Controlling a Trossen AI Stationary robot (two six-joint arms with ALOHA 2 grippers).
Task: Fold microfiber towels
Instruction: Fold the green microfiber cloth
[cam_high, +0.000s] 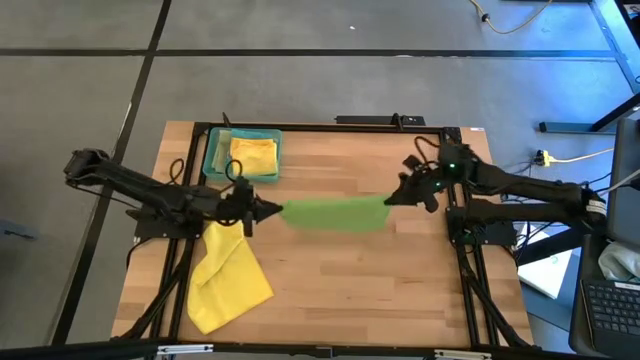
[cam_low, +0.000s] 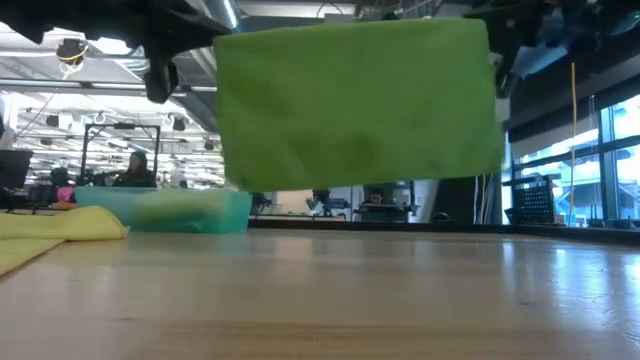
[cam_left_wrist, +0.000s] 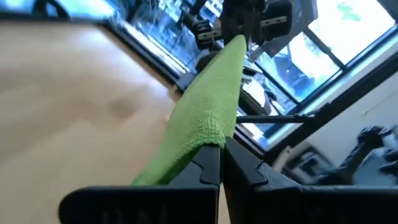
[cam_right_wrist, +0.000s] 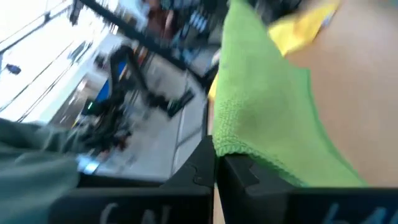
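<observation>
Pale butcher-block wood makes up my table (cam_high: 340, 290), a broad rectangular top edged by a black metal frame, and it is the biggest thing under my two dark arms. Next in size is the bright green microfiber towel (cam_high: 335, 212), a soft thin cloth that I hold stretched in the air above the middle of the table, doubled over so that it hangs as a wide band; seen from table height it (cam_low: 355, 100) is clear of the wood, with its lower edge well above the surface. My left gripper (cam_high: 268, 209) is clenched on the towel's left end, fingers pressed together over the folded edge (cam_left_wrist: 211, 140), and my right gripper (cam_high: 392, 197) is clamped the same way on the opposite end (cam_right_wrist: 249, 146), so the cloth runs taut from one to the other. Smaller, a loose yellow microfiber towel (cam_high: 228, 278) lies rumpled on the table's front left part, just beside my left arm and partly under it. Behind it, at the back left corner, stands a translucent teal rectangular tray (cam_high: 215, 152) with another yellow cloth (cam_high: 253, 155) folded inside. From the low camera the tray (cam_low: 165, 210) shows as a blurred teal block on the left, with the rumpled yellow towel (cam_low: 60, 228) in front of it.
</observation>
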